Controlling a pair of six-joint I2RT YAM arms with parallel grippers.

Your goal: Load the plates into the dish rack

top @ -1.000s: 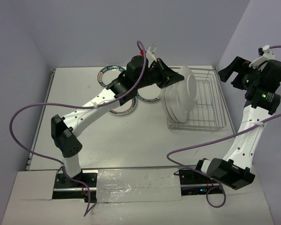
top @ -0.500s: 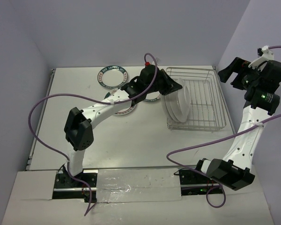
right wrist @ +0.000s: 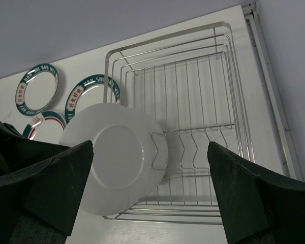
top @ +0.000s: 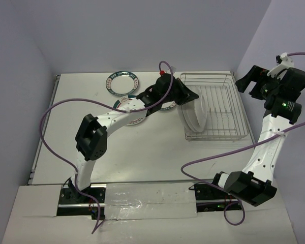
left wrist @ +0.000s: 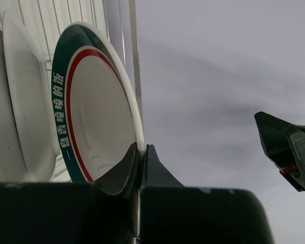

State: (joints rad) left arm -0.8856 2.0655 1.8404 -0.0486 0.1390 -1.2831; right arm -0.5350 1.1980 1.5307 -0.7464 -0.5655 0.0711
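Observation:
The dish rack [top: 221, 109] stands at the back right of the table. My left gripper [top: 189, 95] is shut on the rim of a plate with a green band and red ring [left wrist: 94, 109], which stands upright at the rack's left end. The fingertips [left wrist: 147, 157] pinch its edge. Two more white plates [left wrist: 23, 107] stand just behind it. In the right wrist view the standing plates show a plain white underside [right wrist: 114, 155] inside the rack [right wrist: 203, 91]. My right gripper [top: 251, 81] is open and empty, held high beyond the rack's right side.
Three green-rimmed plates lie flat on the table left of the rack: one at the back [top: 122, 82], one by the rack [top: 165, 105], and one partly under my left arm [top: 133, 117]. The rack's right two thirds holds only bare wires [right wrist: 193, 86]. Walls enclose the table.
My left arm has stretched out and lowered the plate from a tilted hold above the rack to upright in the rack's left end. The right arm has barely moved.

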